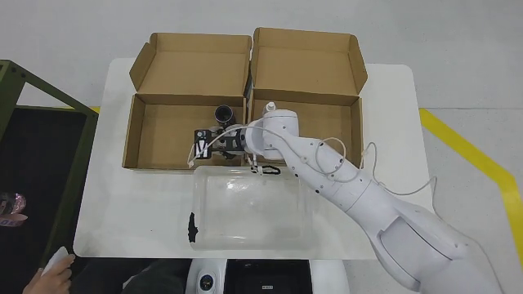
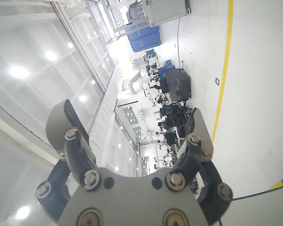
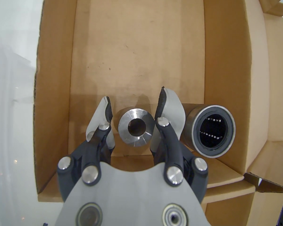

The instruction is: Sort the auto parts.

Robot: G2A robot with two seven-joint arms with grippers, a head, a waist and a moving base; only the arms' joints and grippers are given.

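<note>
My right gripper point(image 3: 134, 99) is above the left cardboard box point(image 1: 155, 135), near its right wall. Its jaws are open above a steel bushing point(image 3: 136, 126) that lies on the box floor, and a small gap shows beside one finger point(image 3: 105, 116). Next to it lies a linear bearing point(image 3: 211, 130) with a black-rimmed bore, against the box wall. From above, the right gripper point(image 1: 204, 143) sits just in front of the bearing point(image 1: 223, 114). My left gripper point(image 2: 132, 116) is open, holds nothing and points out into the room.
The right cardboard box point(image 1: 327, 122) stands beside the left one, with both lids folded back. A clear plastic bin point(image 1: 286, 220) sits at the table's front, with a small black part point(image 1: 193, 229) at its left wall. A dark, green-framed cart point(image 1: 37, 163) stands to the left of the table.
</note>
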